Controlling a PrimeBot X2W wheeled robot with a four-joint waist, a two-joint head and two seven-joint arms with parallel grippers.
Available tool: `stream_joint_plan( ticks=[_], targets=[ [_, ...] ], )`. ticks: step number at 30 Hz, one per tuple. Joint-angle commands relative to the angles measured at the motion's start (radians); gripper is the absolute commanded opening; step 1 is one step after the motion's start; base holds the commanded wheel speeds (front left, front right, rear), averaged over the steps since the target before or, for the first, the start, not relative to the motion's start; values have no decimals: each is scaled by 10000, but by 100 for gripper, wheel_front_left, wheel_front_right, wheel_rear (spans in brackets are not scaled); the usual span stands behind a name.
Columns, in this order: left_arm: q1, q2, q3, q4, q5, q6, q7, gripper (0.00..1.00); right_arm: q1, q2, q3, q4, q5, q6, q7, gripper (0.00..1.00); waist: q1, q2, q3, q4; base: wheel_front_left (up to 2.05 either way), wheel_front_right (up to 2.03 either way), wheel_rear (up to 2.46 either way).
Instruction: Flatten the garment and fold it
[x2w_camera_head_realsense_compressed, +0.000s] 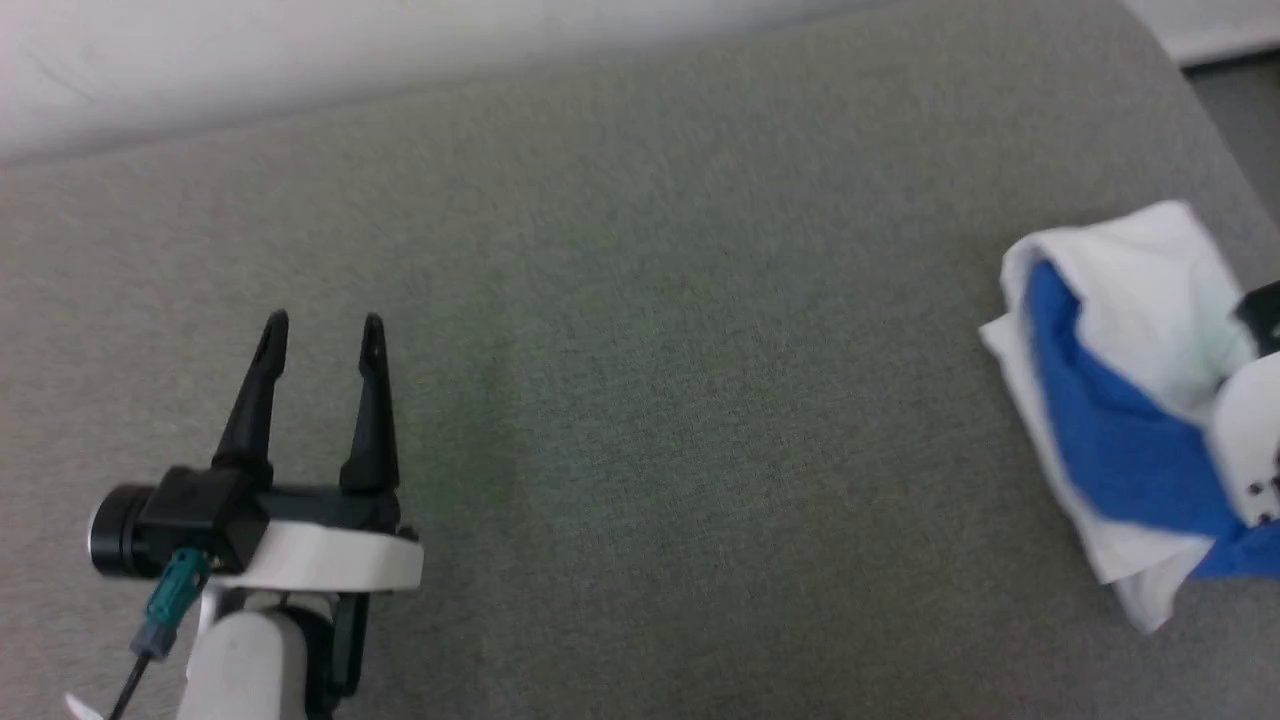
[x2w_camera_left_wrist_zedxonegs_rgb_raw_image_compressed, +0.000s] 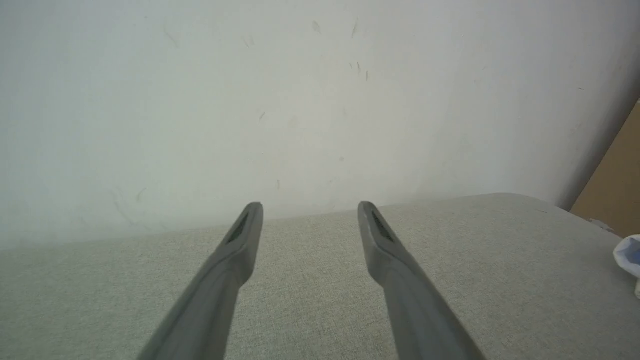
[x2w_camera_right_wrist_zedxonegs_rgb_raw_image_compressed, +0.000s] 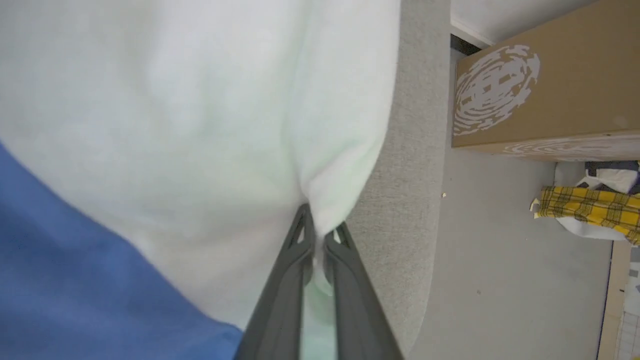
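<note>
Garment (x2w_camera_head_realsense_compressed: 1100, 420) — bunched, lengthwise near-to-far — pinched in right tool (x2w_camera_right_wrist_zedxonegs_rgb_raw_image_compressed: 320, 227).

The grey woven-fabric surface (x2w_camera_head_realsense_compressed: 640, 350) before me stretches from the lower left of my head view to a rounded corner at the upper right. Its far edge meets a white wall (x2w_camera_head_realsense_compressed: 300, 60) along the top of the frame. At the right edge, the garment (x2w_camera_head_realsense_compressed: 1110, 400) lies on the surface in a bunched heap, white folds wrapped over bright blue.

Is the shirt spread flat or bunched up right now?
Bunched up: the garment is a crumpled heap, white folds over blue, pinched by the right end effector.
</note>
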Motion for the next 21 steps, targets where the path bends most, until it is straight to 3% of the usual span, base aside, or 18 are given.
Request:
stream_joint_plan(
  ticks=[1, 8, 9, 10, 11, 12, 16, 21],
  targets=[
    [-325, 113, -51, -74, 83, -53, 19, 100, -392, 109, -406, 459, -173, -21, -490, 0, -2, 0, 1669, -704, 0, 0, 0],
    [-929, 334, -148, -239, 185, -106, 97, 100, -1394, 576, -2239, 2482, -964, -21, -2288, 0, -2, 0, 2312, -650, 0, 0, 0],
    [-979, 357, -158, -246, 196, -106, 95, 100, -1532, 662, -2537, 2748, -1107, -21, -2566, 8, -2, 0, 2340, -643, 0, 0, 0],
    [-1015, 375, -165, -249, 200, -104, 92, 100, -1643, 667, -2688, 2959, -1469, -21, -2861, 32, -2, 0, 2357, -635, 0, 0, 0],
    [-1042, 387, -164, -245, 197, -97, 85, 100, -1735, 699, -2854, 3139, -1835, -21, -3184, 76, -2, 0, 2362, -626, 0, 0, 0],
    [-1062, 374, -159, -184, 167, -68, 52, 100, -1844, 876, -3376, 3610, -2341, -21, -3605, 100, -2, 0, 2280, -591, 0, 0, 0],
    [-971, 280, -164, 86, 50, -27, -46, 100, -1716, 1066, -4572, 4126, -3629, -21, -4400, 100, -2, 0, 1850, -473, 0, 0, 0],
    [-698, 127, -144, 391, -77, 67, -155, 100, -1049, 1449, -5815, 3933, -4555, -21, -5465, 100, -2, 0, 1094, -263, 0, 0, 0]
  ],
)
